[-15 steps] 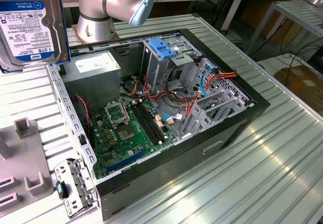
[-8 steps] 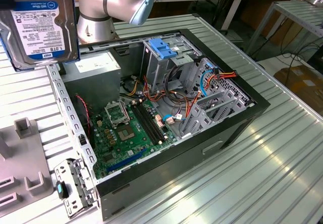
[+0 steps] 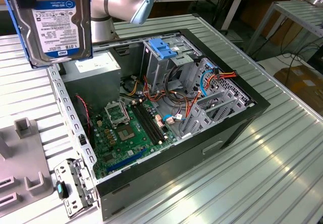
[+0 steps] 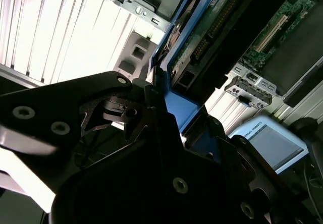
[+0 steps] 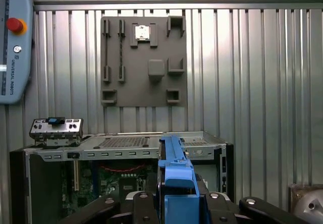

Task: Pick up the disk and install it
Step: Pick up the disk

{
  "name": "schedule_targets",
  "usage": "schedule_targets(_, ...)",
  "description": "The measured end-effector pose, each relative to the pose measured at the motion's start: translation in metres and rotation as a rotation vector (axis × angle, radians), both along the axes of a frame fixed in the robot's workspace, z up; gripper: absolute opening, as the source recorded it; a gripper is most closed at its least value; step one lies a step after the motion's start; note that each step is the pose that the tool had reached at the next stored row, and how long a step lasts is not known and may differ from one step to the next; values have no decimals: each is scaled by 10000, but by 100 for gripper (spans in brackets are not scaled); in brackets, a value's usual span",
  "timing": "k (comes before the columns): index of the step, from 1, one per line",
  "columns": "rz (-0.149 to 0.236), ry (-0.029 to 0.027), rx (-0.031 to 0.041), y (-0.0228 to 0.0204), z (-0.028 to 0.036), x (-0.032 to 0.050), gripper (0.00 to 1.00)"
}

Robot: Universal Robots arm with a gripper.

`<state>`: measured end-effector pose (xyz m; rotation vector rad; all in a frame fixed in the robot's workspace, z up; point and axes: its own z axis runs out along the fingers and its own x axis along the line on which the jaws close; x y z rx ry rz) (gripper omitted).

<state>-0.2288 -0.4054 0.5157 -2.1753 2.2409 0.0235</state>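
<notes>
the disk [image 3: 53, 22] runs off the exterior view's top edge, its upper end cut off. in the first wrist view it stands edge-on, its broad faces hidden, and the gripper [image 5: 176, 199], jaws clamped on it, is cut by the bottom edge.

Disk [image 3: 53, 22] is seen as smooth silver metal with a white paper label, framed in shiny blue plastic. Surface [image 3: 262, 173] is ribbed, reflective metal. Case [image 3: 171, 176] is finished matt black outside, bare grey sheet metal inside. Claw [image 5: 176, 199] is done in matt black too.
</notes>
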Motion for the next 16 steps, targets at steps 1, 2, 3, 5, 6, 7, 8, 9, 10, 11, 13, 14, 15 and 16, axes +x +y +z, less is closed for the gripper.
schedule_targets(1, -1, 0, 0, 0, -1, 24, 37)
schedule_targets(2, -1, 0, 0, 0, -1, 49, 37)
schedule_targets(3, -1, 1, -1, 0, -1, 73, 37)
schedule_targets(5, -1, 0, 0, 0, -3, 122, 37)
schedule_targets(6, -2, 1, -1, 0, -2, 145, 37)
schedule_targets(7, -2, 0, 0, 0, -3, 169, 37)
schedule_targets(8, -2, 1, -1, 0, -3, 193, 37)
schedule_targets(9, -2, 0, 0, 0, -4, 216, 37)
schedule_targets(10, -3, 1, -1, 0, -5, 251, 37)
schedule_targets(11, -3, 0, 0, 0, -6, 294, 37)
schedule_targets(13, -3, 0, -1, 0, -7, 361, 37)
schedule_targets(14, -3, 0, 0, 0, -8, 382, 37)
schedule_targets(15, -3, 0, -1, 0, -9, 427, 37)
schedule_targets(16, -4, 0, -1, 0, -10, 481, 37)
